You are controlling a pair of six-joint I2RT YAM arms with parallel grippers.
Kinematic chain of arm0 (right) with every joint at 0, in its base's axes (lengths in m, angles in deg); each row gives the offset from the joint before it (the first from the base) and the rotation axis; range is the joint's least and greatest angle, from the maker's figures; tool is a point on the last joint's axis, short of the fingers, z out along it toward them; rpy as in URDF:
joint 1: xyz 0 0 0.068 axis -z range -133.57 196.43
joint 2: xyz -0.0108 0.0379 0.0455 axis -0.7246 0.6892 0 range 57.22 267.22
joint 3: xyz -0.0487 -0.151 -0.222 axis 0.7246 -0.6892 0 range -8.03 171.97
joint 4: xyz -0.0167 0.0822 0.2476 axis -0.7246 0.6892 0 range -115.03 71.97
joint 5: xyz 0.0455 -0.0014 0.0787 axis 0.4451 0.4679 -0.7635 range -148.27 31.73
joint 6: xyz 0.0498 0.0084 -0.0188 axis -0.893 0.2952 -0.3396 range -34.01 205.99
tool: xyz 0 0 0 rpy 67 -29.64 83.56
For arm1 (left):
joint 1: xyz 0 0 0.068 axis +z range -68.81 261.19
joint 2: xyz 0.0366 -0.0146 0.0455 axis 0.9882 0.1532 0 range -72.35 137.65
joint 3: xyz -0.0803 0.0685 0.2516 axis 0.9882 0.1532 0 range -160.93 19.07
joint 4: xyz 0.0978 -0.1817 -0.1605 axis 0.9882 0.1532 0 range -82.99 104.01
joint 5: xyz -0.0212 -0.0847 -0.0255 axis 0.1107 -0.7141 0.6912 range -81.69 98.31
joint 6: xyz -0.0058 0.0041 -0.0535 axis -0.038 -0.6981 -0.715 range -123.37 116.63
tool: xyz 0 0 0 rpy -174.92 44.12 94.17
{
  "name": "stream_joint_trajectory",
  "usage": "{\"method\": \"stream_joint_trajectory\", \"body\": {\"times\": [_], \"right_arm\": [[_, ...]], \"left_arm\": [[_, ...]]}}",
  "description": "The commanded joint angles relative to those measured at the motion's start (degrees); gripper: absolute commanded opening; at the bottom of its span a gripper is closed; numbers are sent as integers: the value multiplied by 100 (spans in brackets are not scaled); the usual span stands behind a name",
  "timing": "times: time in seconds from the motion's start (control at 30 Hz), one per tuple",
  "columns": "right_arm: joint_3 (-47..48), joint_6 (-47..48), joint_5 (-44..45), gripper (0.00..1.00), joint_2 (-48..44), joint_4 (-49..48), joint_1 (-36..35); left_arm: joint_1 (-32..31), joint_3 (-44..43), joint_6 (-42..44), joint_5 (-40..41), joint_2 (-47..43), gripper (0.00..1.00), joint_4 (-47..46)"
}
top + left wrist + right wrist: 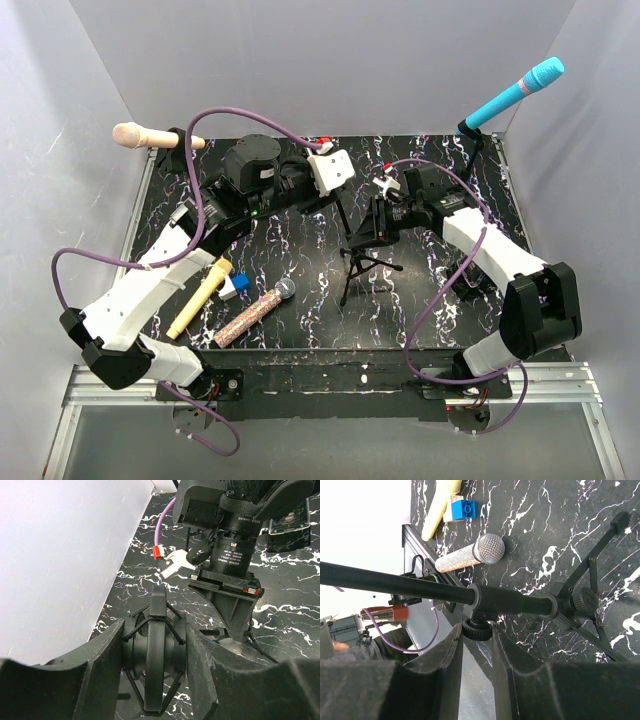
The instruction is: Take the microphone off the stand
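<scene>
Looking down on the black, white-veined marble tabletop [320, 305], both arms are reaching in to the black tripod microphone stand [368, 262] near the middle. The left gripper [155, 632] is up at the top of it. From its wrist camera, the two dark fingers [107, 652] sit either side of a black ring-shaped clip with cross struts [159, 605]. They are partly closed and both sides touch it, so that's a grip on the clip.

The right gripper [476, 641] comes in from the other side, lower down. Its jaws are only narrowly apart, flanking a small round black knob [478, 629] under the collar of the thin black pole [410, 587]. I can't tell whether they are actually pinching it or just bracketing it.

And the microphone? The pink glitter-bodied microphone with a silver mesh head [255, 315] is lying flat on the marble. It is front-left of the tripod legs, clear of them, and neither gripper is touching it. Just beside it to the left is a cream-coloured plastic microphone [200, 298], also lying down, with a small blue toy brick [240, 283] near its head.

At the back corners, a beige microphone [135, 135] sticks out on the left. A cyan microphone with a pink band [520, 88] angles up on the right.
</scene>
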Motion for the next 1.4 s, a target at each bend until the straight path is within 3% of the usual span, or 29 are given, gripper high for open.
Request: {"method": "stream_joint_trajectory", "body": {"times": [0.0,0.13,0.3,0.47,0.7,0.8,0.87,1.0,1.1,1.13,1.2,1.3,1.37], "right_arm": [[20,120,419,22,-136,-25,-26],[222,681,1120,1,-206,150,-26],[697,2463,1843,1,-320,424,-70],[391,4976,2413,1,-610,29,-456],[-1611,8639,2906,1,-1427,-2437,-975],[-2762,10798,2951,1,-1699,-4263,-1160],[-3623,11700,2732,1,-1700,-5791,-1204],[-4495,12486,2520,1,-1385,-7536,-1309],[-4620,12391,2704,1,-1445,-7427,-1354],[-4603,12250,2774,3,-1532,-7286,-1354],[-4559,12039,2933,34,-1761,-6848,-1362],[-4576,11661,2978,70,-2191,-6512,-1354],[-4524,11573,2872,73,-2559,-6013,-1354]], "left_arm": [[-17,-173,-208,-81,-98,0,-229],[-17,-217,-287,-125,-107,0,-168],[-17,-375,-541,-414,-98,0,-36],[-17,-270,-761,-950,-177,0,-44],[-17,-155,-1087,-1592,-160,0,-167],[-17,-304,-1131,-1619,-46,0,-176],[-17,-313,-1122,-1619,-28,0,-185],[-17,-226,-1139,-1637,-10,0,-238],[-17,-173,-1175,-1628,-10,0,-291],[-26,-182,-1175,-1602,-2,0,-291],[-26,-182,-1157,-1549,7,0,-291],[-17,-199,-1122,-1435,60,0,-291],[-17,-190,-1104,-1364,77,0,-308]]}}
